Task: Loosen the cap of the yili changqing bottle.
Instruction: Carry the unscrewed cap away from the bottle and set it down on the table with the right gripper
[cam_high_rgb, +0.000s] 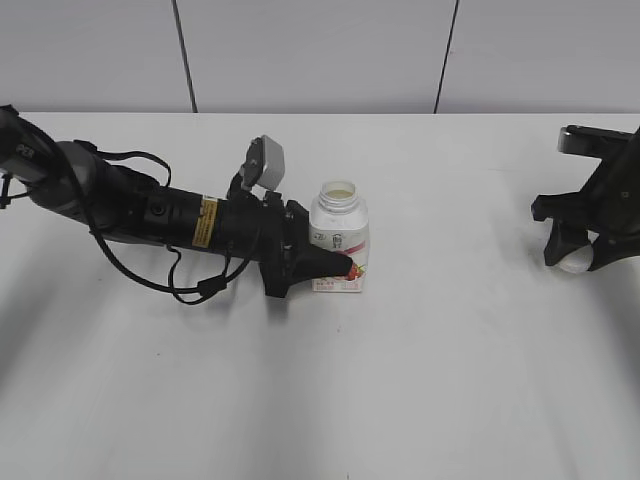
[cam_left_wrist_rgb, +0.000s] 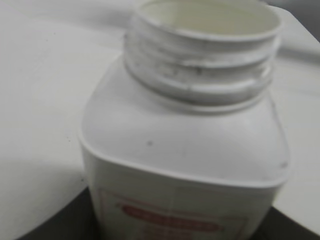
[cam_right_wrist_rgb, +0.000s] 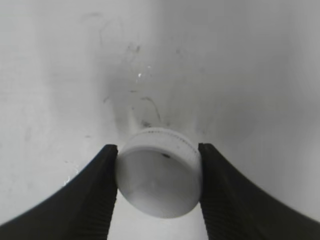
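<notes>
At right, right claw (cam_right_wrist_rgb: 159, 175) clamps cap (cam_right_wrist_rgb: 159, 174); left claw (cam_high_rgb: 335, 268) grips uncapped bottle (cam_high_rgb: 339, 240).

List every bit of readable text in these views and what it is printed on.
None can be read.
Bottle label: dark lettering, too small; blurred in the left wrist view.
Yellow sticker on the left arm: print too small.
Cap in the right claw: no text.

The bottle (cam_high_rgb: 339, 240) stands upright near the middle of the table (cam_high_rgb: 420, 380), its neck uncapped. The left gripper (cam_high_rgb: 335, 265) reaches in from its left, around its base. Well apart, at the right edge, the right gripper (cam_high_rgb: 576, 262) holds the cap (cam_high_rgb: 575, 264) just above the table.
</notes>
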